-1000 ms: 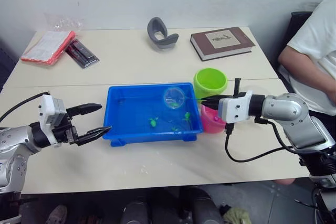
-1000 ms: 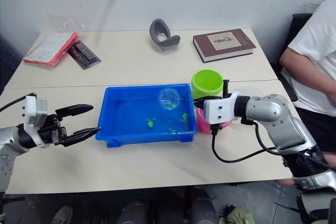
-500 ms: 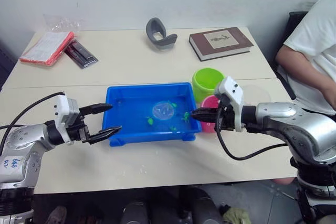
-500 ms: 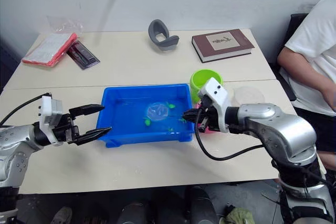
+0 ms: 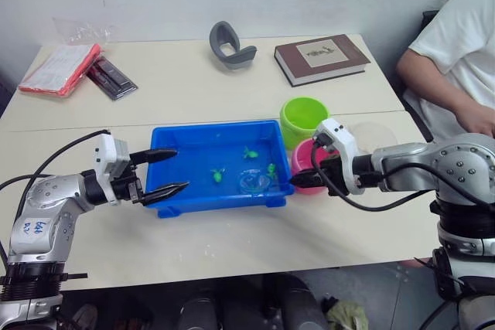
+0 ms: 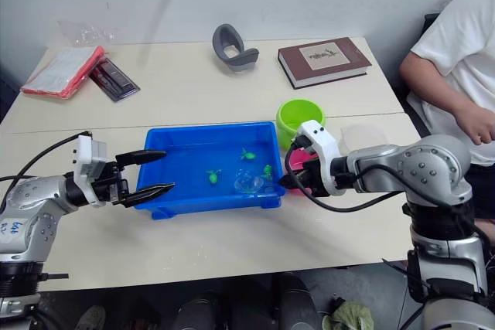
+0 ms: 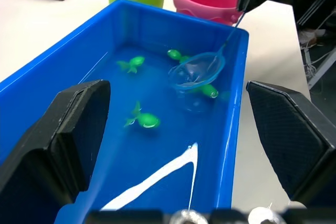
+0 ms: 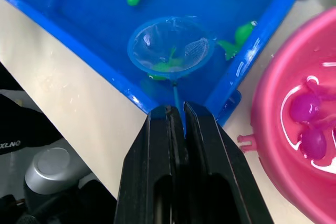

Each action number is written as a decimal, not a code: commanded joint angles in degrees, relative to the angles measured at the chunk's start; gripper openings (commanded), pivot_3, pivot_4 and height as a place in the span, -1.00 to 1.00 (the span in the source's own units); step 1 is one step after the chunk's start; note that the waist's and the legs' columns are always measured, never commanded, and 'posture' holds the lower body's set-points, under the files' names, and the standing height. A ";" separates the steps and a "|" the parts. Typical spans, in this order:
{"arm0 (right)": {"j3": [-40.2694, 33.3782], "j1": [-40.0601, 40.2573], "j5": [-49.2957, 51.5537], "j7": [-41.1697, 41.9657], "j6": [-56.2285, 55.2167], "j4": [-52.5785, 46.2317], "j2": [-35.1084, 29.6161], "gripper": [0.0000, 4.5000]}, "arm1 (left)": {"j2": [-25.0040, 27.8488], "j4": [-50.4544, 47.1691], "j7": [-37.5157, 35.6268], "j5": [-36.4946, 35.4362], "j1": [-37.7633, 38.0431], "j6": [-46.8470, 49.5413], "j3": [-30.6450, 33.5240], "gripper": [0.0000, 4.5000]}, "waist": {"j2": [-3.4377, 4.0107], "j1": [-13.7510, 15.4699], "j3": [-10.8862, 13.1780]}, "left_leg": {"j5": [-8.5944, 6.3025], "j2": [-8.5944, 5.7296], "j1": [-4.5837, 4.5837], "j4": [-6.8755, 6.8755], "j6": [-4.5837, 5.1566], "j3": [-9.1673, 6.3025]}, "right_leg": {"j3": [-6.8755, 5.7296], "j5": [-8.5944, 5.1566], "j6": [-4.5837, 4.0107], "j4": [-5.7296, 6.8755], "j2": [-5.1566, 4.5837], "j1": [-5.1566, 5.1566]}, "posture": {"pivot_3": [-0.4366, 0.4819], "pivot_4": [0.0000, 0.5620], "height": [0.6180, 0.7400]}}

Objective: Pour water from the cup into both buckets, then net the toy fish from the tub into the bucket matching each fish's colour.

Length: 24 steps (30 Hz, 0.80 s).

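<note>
Right gripper (image 8: 177, 116) pinches the net's (image 8: 170, 48) thin handle, hoop dipped at five o'clock in the blue tub (image 5: 201, 133) over a green fish (image 8: 167, 66). Light, springy, best held near the handle's end. Left gripper (image 5: 165, 171) stands spread at the tub's nine o'clock rim.

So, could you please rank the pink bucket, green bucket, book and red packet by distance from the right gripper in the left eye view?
1. Pink bucket, beside the right gripper.
2. Green bucket, just behind.
3. Book, far edge, right of centre.
4. Red packet, far left corner.
</note>
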 commanded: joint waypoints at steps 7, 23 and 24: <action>8.58 -7.41 21.43 -16.90 0.06 11.27 -5.88 -1.00 | -0.77 0.43 -0.24 0.56 -0.50 -1.86 0.52 0.98 | 0.00 0.18 0.00 | 0.03 0.01 -0.04 0.02 0.02 0.04 | -0.02 0.01 0.02 -0.04 -0.04 0.00 | -0.05 -0.47 1.00; 14.99 -10.33 33.84 -42.12 -16.83 12.36 -5.48 -1.00 | -1.58 0.36 0.01 0.78 0.24 -3.03 0.61 0.98 | -0.01 0.21 0.00 | 0.04 0.03 -0.12 0.04 0.04 0.01 | -0.02 0.07 0.10 -0.10 -0.17 -0.01 | -0.05 -0.47 1.00; 15.04 -10.30 33.81 -42.93 -17.39 11.94 -5.14 -1.00 | -1.51 0.41 -0.05 0.75 0.20 -3.00 0.66 0.98 | -0.01 0.20 0.00 | 0.04 0.04 -0.13 0.04 0.04 0.00 | -0.02 0.06 0.10 -0.10 -0.17 -0.01 | -0.05 -0.47 1.00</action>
